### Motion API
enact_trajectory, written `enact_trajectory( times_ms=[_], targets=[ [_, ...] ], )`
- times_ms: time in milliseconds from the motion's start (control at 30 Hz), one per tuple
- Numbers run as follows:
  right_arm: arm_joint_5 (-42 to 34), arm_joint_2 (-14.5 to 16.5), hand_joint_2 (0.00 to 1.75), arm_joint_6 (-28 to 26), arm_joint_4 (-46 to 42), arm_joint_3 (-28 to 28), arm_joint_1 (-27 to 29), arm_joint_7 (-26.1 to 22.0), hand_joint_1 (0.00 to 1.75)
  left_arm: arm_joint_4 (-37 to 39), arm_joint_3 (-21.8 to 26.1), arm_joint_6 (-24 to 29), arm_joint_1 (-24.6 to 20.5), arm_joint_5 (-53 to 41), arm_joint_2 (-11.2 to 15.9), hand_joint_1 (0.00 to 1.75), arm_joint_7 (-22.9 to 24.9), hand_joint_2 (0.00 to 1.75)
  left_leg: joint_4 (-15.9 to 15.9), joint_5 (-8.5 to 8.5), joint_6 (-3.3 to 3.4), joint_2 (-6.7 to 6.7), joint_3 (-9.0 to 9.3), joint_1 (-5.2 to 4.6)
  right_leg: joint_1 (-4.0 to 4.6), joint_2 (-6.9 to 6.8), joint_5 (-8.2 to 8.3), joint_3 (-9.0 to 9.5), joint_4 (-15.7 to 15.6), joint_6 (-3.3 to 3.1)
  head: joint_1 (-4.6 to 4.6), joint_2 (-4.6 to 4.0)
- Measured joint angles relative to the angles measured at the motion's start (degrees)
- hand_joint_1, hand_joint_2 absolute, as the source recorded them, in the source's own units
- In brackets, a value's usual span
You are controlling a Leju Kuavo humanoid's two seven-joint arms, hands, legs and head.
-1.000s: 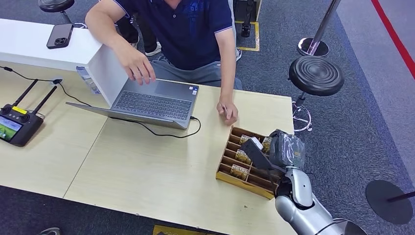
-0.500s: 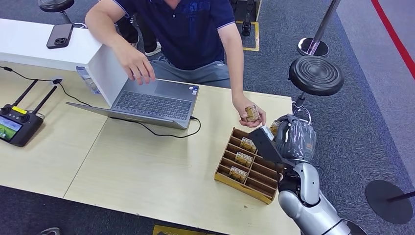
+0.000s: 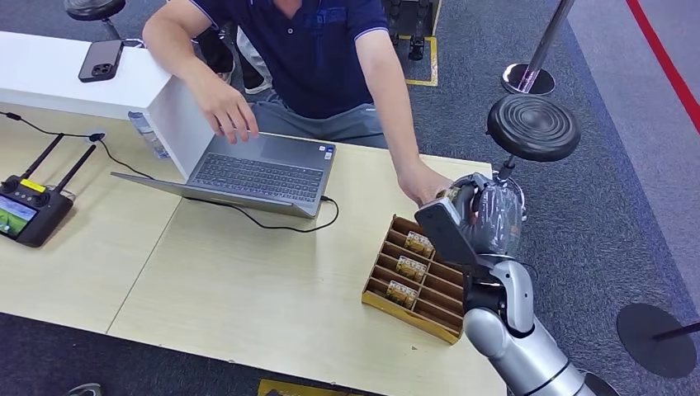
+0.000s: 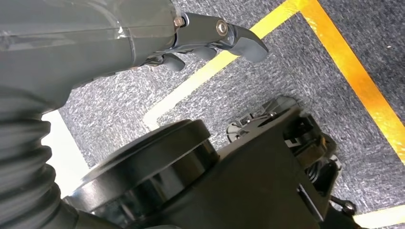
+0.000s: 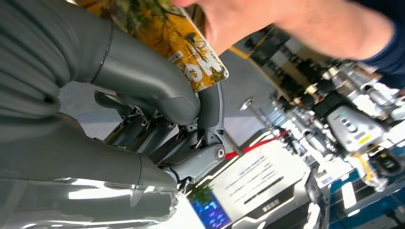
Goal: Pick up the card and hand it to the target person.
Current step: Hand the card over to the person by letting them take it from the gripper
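Above the far right corner of the table (image 3: 248,272), I had the right hand (image 3: 483,219) raised over the wooden card tray (image 3: 413,280). From the right wrist view, its thumb (image 5: 143,71) and a dark finger (image 5: 210,109) were clamped on the card (image 5: 162,33), a yellow printed piece. The person's hand (image 3: 425,183) had reached in beside my right hand, and in the wrist view it (image 5: 229,24) was touching the card's far edge. Other cards (image 3: 411,266) lay in the tray's compartments. On the left side of the table I saw an open laptop (image 3: 260,172) with the person's other hand (image 3: 224,111) over it, and a remote controller (image 3: 25,210). My left hand (image 4: 210,40) hung over the grey carpet, fingers open and holding nothing.
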Motion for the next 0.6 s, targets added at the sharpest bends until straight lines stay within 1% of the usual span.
enact_trajectory(
  times_ms=[133,233,467,500,600],
  targets=[
    [-2.1,2.6,1.75,-1.4,2.6,1.2,-0.9,-2.5,1.75,0.0,0.0,0.0,-0.2,-0.6,-0.2,0.00,0.4,1.75,0.0,0.00,0.00,0.00,0.00,0.01,0.00,0.00,0.00,0.00,0.0,0.00,0.00,0.00],
    [-3.1,4.1,1.75,-2.1,4.4,2.0,-1.3,-3.4,1.75,0.0,0.0,0.6,-0.3,-1.8,-0.2,0.00,1.2,1.75,0.0,0.00,0.00,-0.01,-0.01,0.01,0.00,-0.01,0.00,0.00,0.0,0.00,0.00,0.00],
    [-3.3,5.9,1.75,-2.7,7.2,3.1,-2.0,-3.6,1.75,0.0,0.0,1.4,-0.3,-2.2,-0.2,0.00,2.2,1.75,0.0,0.00,0.00,-0.01,-0.02,0.00,0.00,-0.01,0.00,0.00,0.0,0.00,0.00,0.00],
    [-3.3,6.1,1.75,-2.8,7.4,3.2,-2.1,-3.6,1.35,0.0,0.0,1.4,-0.3,-2.1,-0.2,0.00,2.2,1.31,0.0,0.00,0.00,-0.01,-0.01,0.00,0.00,-0.01,0.00,-0.01,0.0,0.00,0.00,0.00],
    [-3.4,6.3,1.75,-2.8,8.0,3.3,-2.2,-3.6,0.04,0.0,0.0,1.3,-0.3,-1.8,-0.2,0.00,2.2,0.00,0.0,0.00,0.00,-0.02,-0.01,0.00,0.00,-0.02,0.00,-0.01,0.0,0.00,0.00,0.00]
  ],
)
